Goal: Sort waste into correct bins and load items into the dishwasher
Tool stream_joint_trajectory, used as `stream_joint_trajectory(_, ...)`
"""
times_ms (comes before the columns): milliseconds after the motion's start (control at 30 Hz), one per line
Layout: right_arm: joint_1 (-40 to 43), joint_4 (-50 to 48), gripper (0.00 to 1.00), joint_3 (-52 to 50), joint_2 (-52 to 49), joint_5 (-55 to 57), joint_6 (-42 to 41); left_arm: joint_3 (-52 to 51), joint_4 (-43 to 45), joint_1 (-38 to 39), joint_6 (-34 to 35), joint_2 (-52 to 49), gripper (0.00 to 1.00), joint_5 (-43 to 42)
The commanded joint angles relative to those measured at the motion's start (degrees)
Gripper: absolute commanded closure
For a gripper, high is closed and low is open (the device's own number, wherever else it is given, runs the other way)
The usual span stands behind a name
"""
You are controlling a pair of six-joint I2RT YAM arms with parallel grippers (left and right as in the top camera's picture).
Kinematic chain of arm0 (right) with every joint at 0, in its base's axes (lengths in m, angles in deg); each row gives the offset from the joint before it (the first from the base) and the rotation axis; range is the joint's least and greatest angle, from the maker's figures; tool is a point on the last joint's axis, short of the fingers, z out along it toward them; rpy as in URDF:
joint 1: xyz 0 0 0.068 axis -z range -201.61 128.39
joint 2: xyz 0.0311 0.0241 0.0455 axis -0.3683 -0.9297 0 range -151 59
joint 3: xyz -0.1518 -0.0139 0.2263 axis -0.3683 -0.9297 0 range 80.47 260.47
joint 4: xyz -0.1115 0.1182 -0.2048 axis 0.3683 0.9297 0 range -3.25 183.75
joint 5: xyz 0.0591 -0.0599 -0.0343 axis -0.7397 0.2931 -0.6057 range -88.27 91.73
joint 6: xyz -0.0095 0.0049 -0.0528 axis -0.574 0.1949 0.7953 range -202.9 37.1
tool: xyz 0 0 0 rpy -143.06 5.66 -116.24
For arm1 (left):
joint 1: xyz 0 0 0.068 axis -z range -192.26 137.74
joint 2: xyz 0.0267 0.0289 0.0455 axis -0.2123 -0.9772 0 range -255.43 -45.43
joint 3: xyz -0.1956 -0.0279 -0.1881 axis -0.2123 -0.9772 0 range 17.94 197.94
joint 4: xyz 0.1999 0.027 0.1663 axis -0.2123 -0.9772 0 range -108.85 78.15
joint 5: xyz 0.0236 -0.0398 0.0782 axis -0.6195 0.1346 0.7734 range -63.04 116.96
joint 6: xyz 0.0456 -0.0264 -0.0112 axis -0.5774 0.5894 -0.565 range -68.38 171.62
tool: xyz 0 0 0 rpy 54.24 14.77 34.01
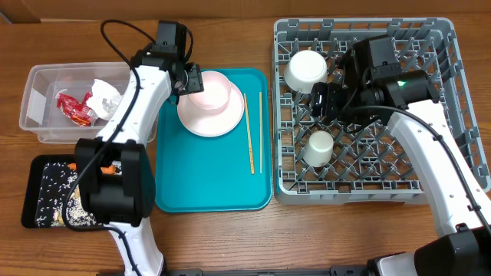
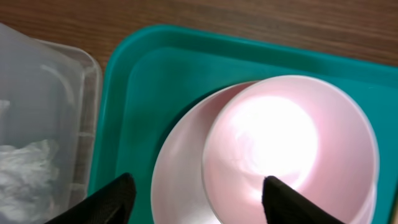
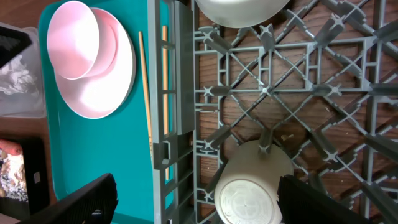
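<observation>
- A flat black rectangular tray (image 1: 28,192) at lower left holds beige crumbly scraps (image 1: 75,211).
- Two thin wooden chopsticks (image 1: 254,132) lie on the teal plastic serving tray (image 1: 207,180) at centre.
- A small white cup (image 1: 318,147) sits upturned in the grey latticed plastic dish rack (image 1: 353,188) at right.
- The right gripper (image 1: 321,98) hangs over the rack with its jaws apart and empty, between the cup and a whitish round bowl (image 1: 307,69).
- The left gripper (image 2: 198,186), jaws apart, straddles the rim of a pale pink round bowl (image 2: 292,143) standing on a pale pink round plate (image 1: 221,123).
- A clear rectangular plastic tub (image 1: 38,115) at upper left holds a red snack wrapper (image 1: 73,107) and crumpled white paper (image 1: 106,93).

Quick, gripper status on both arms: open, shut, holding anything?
Left gripper: open, fingers either side of the pink bowl rim, not clamped on it.
Right gripper: open, empty, over the grey rack.
</observation>
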Motion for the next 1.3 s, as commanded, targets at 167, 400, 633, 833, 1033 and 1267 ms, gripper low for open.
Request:
stream_joint_trajectory(167,0.0,-0.1,0.14,0.4,0.0,-0.3,0.2,0.9,0.4,0.1,0.9,-5.2,0.34,-4.1)
stream_joint_trajectory(400,0.0,-0.1,0.14,0.4,0.0,-0.3,0.3,0.9,0.4,0.1,0.9,-7.3,0.52,-4.1)
stream_joint_trajectory(633,0.0,-0.1,0.11,0.4,0.0,-0.3,0.3,1.0,0.5,0.1,0.9,-7.3,0.7,-4.0)
stream_joint_trajectory(833,0.0,-0.1,0.1,0.4,0.0,-0.3,0.3,1.3,1.6,0.1,0.9,-7.3,0.68,-3.9)
stream_joint_trajectory(1033,0.0,-0.1,0.1,0.4,0.0,-0.3,0.3,1.3,2.6,0.1,0.9,-7.3,0.76,-4.0)
stream_joint_trajectory(1267,0.0,-0.1,0.04,0.4,0.0,-0.3,0.3,2.8,1.9,0.1,0.7,-7.3,0.96,-3.6)
